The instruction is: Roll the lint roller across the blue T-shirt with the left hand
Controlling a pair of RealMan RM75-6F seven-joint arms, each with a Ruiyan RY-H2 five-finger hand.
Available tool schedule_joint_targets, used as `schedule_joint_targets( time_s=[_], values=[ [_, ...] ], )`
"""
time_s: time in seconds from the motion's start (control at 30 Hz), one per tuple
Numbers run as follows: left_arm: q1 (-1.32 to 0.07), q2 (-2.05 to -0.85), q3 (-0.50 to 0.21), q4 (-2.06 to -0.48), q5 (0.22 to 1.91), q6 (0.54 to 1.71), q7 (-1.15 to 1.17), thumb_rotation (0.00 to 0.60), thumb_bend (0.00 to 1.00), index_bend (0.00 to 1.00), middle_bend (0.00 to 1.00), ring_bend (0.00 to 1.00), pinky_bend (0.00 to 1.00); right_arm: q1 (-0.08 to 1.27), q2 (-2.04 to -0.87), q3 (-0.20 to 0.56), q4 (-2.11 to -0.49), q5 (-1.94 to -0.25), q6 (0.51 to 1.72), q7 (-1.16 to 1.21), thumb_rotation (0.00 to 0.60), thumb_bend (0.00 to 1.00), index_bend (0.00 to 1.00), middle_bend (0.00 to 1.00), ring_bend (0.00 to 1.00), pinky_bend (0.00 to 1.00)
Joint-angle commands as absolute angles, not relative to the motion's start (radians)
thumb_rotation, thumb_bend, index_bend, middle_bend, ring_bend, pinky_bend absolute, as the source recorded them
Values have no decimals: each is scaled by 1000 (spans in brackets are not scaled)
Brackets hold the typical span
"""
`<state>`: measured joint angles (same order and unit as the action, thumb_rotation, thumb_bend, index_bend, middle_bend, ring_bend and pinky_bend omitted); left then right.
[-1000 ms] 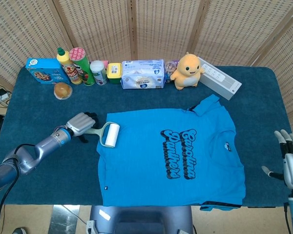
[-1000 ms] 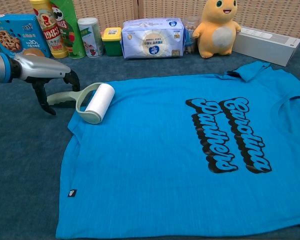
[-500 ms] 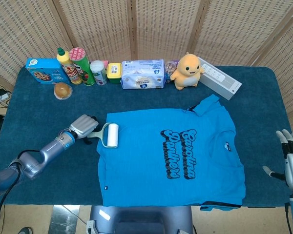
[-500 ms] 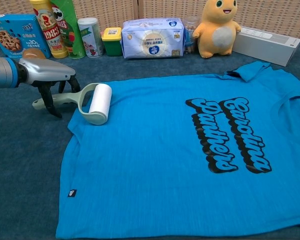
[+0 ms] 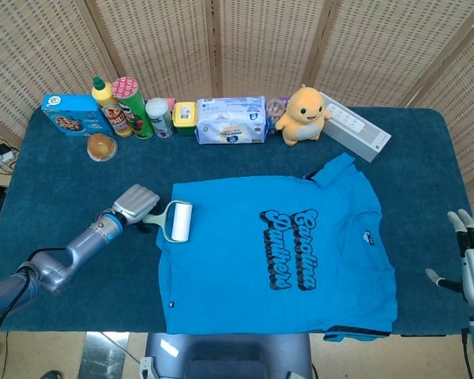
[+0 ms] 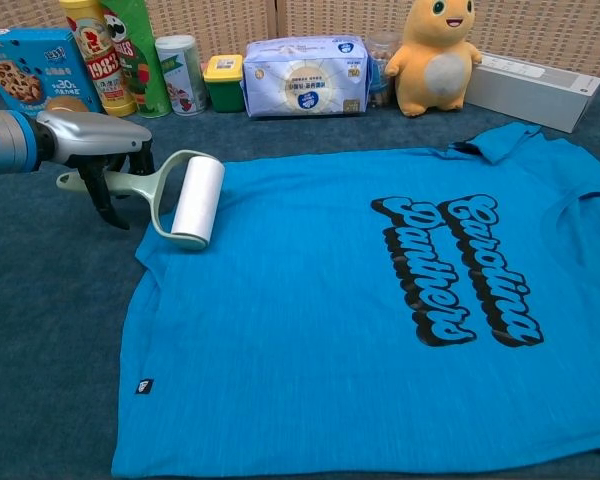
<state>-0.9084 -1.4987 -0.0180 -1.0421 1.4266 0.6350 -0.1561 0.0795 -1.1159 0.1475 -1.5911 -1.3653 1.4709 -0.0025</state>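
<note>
The blue T-shirt [image 5: 280, 257] [image 6: 380, 310] with black lettering lies flat on the dark blue table. A lint roller [image 5: 176, 220] [image 6: 195, 199] with a white roll and pale green handle rests on the shirt's left edge. My left hand [image 5: 136, 202] [image 6: 98, 140] grips the handle [image 6: 120, 183] from above, fingers wrapped around it. My right hand [image 5: 472, 260] hangs at the table's right edge, fingers spread, holding nothing; the chest view does not show it.
Along the back stand a cookie box [image 5: 69, 112], bottle [image 5: 103, 96], chips can [image 5: 129, 105], small can [image 5: 158, 117], yellow tub [image 5: 184, 117], tissue pack [image 5: 231, 121], yellow plush [image 5: 303, 115] and a white box [image 5: 355, 126]. A bun [image 5: 101, 146] lies behind my left hand.
My left hand has closed around the roller's handle and swung it, so the roll now lies straighter along the shirt's left edge, handle lifted slightly. The right hand stayed still.
</note>
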Motion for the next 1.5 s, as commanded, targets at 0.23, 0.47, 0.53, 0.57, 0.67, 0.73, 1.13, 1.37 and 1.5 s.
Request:
schedule_joint_targets(
  time_s=[0.23, 0.47, 0.53, 0.57, 0.67, 0.73, 1.13, 1.37, 1.5],
  values=[
    [-921, -1483, -47, -1080, 1370, 591, -134, 600, 290, 928, 779, 685, 908, 78, -1114, 146, -1593, -1370, 1474, 1, 600, 0, 0, 0, 0, 0],
    [-936, -1461, -65, -1119, 1319, 548, -100, 600, 524, 929, 780, 723, 1000, 76, -1110, 145, -1596, -1374, 1476, 6, 600, 0, 0, 0, 0, 0],
    [-940, -1457, -70, -1130, 1298, 535, -88, 600, 598, 929, 780, 734, 1000, 75, -1108, 145, -1597, -1375, 1478, 9, 600, 0, 0, 0, 0, 0],
    [-941, -1455, -72, -1134, 1289, 530, -83, 600, 629, 928, 780, 735, 1000, 74, -1108, 145, -1596, -1376, 1479, 11, 600, 0, 0, 0, 0, 0],
    [-944, -1449, -78, -1149, 1265, 516, -76, 600, 757, 929, 780, 735, 1000, 74, -1106, 144, -1598, -1379, 1481, 11, 600, 0, 0, 0, 0, 0],
    [-946, -1443, -80, -1158, 1252, 506, -73, 600, 830, 929, 780, 739, 1000, 73, -1105, 144, -1600, -1379, 1482, 12, 600, 0, 0, 0, 0, 0],
    [-978, -1393, -76, -1223, 1105, 466, 43, 600, 901, 959, 788, 790, 1000, 70, -1100, 141, -1605, -1387, 1486, 18, 600, 0, 0, 0, 0, 0],
    [-970, -1398, -67, -1225, 1119, 541, 105, 600, 505, 1000, 846, 813, 1000, 70, -1096, 140, -1611, -1391, 1486, 24, 600, 0, 0, 0, 0, 0],
    [-969, -1399, -74, -1234, 1101, 538, 100, 600, 491, 1000, 887, 848, 1000, 69, -1095, 140, -1611, -1392, 1488, 27, 600, 0, 0, 0, 0, 0]
  ],
)
